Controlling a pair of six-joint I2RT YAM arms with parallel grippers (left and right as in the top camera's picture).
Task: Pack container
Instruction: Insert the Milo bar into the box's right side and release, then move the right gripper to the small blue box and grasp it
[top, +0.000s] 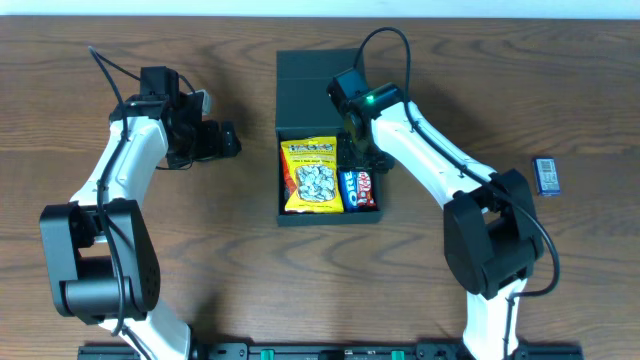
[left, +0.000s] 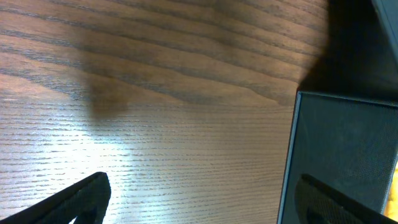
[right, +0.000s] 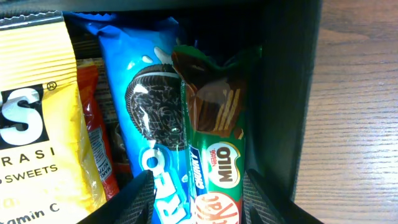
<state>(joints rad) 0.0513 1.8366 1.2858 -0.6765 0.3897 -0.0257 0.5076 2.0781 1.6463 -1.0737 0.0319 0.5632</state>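
Over container (top: 305, 95), R hand (right: 200, 202) spread astride Milo pack (right: 217, 124); L hand (left: 208, 202) spread too.

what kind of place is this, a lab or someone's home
Most likely a robotics lab bench, not a home: a left arm and a right arm stand at a wood-grain table, working over a dark teal container that holds snack packets such as the yellow bag.
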